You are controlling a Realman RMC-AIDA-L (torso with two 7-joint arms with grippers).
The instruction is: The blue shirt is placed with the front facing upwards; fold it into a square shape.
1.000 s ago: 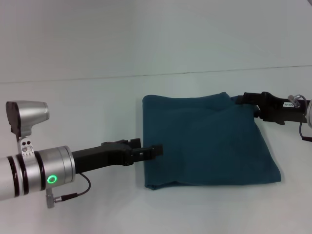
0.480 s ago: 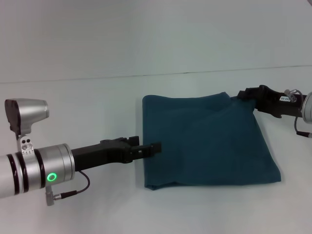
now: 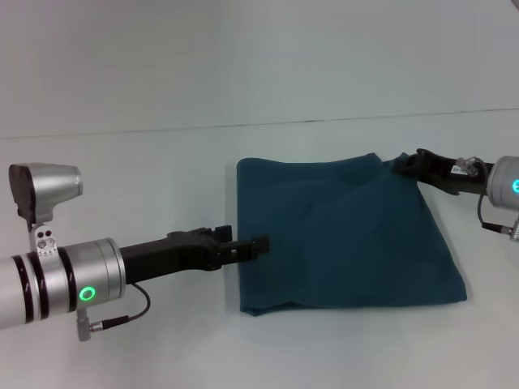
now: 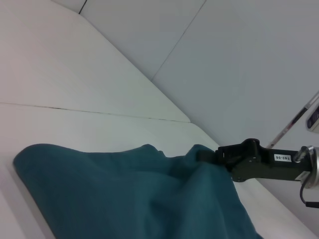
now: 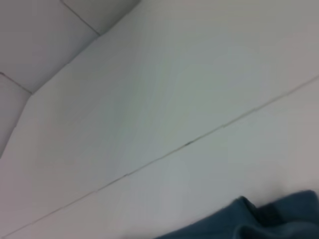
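Observation:
The blue shirt (image 3: 349, 235) lies folded into a rough square on the white table (image 3: 122, 178), right of centre, plain side up with no lettering showing. My left gripper (image 3: 261, 243) reaches in low from the left and its tip overlaps the middle of the shirt's left edge. My right gripper (image 3: 401, 164) is at the far right corner of the shirt. In the left wrist view this right gripper (image 4: 219, 155) meets a raised peak of the shirt (image 4: 124, 194) and looks shut on it. The right wrist view shows only a corner of the shirt (image 5: 279, 219).
A seam (image 3: 162, 128) crosses the white table behind the shirt. My left arm's silver forearm (image 3: 57, 275) fills the near left. Bare tabletop lies left of, behind and in front of the shirt.
My right arm has moved and turned only a little, more of its body now showing at the right edge, while its tip stays at the shirt's far right corner. The left arm and the shirt have not moved.

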